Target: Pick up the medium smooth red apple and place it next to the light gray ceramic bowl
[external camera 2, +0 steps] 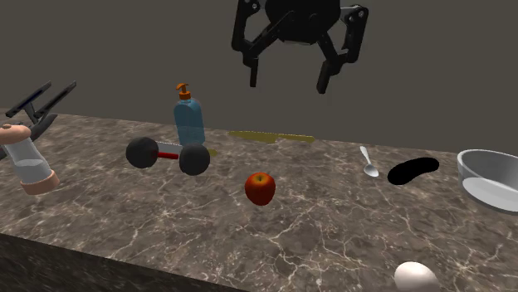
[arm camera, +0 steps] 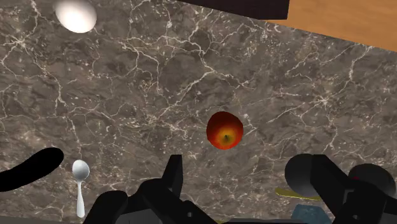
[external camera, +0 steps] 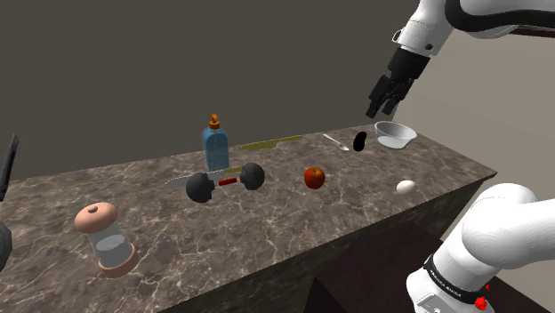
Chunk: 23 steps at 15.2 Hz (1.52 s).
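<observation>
Gripper (external camera 2: pixel 287 80) hangs high above the surface (external camera: pixel 267 222), over the stretch between the apple and the bowl. Fingers (external camera 2: pixel 251 76) are spread wide and grasp nothing.

Red apple (external camera: pixel 314 177) stands upright mid-surface, well in from both the front and the back edge. There is bare marble on every side of it. From the wrist view the apple (arm camera: pixel 224 130) sits just ahead of the fingers, untouched.

Light grey bowl (external camera: pixel 396 134) is at the far end of the surface, on the shoulder view's right, near the back edge and the end edge. It is well apart from the apple.

Between apple and bowl, toward the back, lie a small spoon (external camera: pixel 336 141) and a black oblong object (external camera: pixel 360 140) — the two are just beside each other, and the black one is near the bowl's rim. A white egg (external camera: pixel 406 187) lies near the front edge. The marble between egg and bowl is bare.

On the shoulder view's left of the apple is a black dumbbell (external camera: pixel 225 182) with a red bar. A blue pump bottle (external camera: pixel 214 145) stands upright just behind it. An olive flat strip (external camera 2: pixel 271 136) runs along the back edge. A glass jar (external camera: pixel 107 238) with a tan top stands near the front edge, far from the apple.

In the wrist view, a wooden floor (arm camera: pixel 343 19) shows beyond the surface's front edge.
</observation>
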Each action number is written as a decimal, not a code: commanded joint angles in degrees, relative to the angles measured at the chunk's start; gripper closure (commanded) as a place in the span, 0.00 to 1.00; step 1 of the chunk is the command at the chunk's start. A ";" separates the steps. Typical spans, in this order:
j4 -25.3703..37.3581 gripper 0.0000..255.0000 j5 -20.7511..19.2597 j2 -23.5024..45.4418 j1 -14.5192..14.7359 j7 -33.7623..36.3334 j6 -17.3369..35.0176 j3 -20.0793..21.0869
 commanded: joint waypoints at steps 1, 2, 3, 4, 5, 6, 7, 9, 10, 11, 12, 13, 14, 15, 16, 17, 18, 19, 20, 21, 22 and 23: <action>0.00 0.00 0.00 0.00 0.00 0.00 0.00 0.00; -1.66 0.00 -0.25 0.20 0.04 0.29 2.31 0.91; -3.25 0.00 -0.51 0.52 0.08 0.61 4.64 1.83; -4.76 0.00 -0.78 0.93 0.11 0.95 6.99 2.75; -6.20 0.00 -1.07 1.47 0.13 1.32 9.37 3.66; -7.56 0.00 -1.39 2.11 0.12 1.73 11.78 4.59; -8.83 0.00 -1.73 2.88 0.10 2.17 14.21 5.52; -11.12 0.00 -2.52 4.77 -0.06 3.17 19.14 7.41; -12.14 0.00 -3.00 5.89 -0.19 3.75 21.64 8.38; -13.06 0.00 -3.53 7.14 -0.38 4.38 24.16 9.35; -13.88 0.00 -4.15 8.51 -0.63 5.08 26.69 10.35; -14.61 0.00 -4.85 10.00 -0.96 5.86 29.23 11.38; -15.23 0.00 -5.65 11.61 -1.37 6.72 31.77 12.44; -15.75 0.00 -6.58 13.33 -1.89 7.67 34.30 13.54; -16.16 0.00 -7.66 15.16 -2.52 8.74 36.82 14.70; -16.46 0.00 -8.92 17.09 -3.29 9.95 39.31 15.91; -16.64 0.00 -10.38 19.12 -4.21 11.31 41.76 17.20; -16.71 0.00 -12.10 21.24 -5.29 12.87 44.15 18.56; -16.64 0.00 -14.13 23.45 -6.55 14.66 46.46 20.01; -16.44 0.00 -16.51 25.74 -8.03 16.71 48.66 21.58; -16.10 0.00 -19.30 28.10 -9.76 19.08 50.72 23.30; -15.78 0.00 -21.50 29.77 -11.06 20.91 52.02 24.52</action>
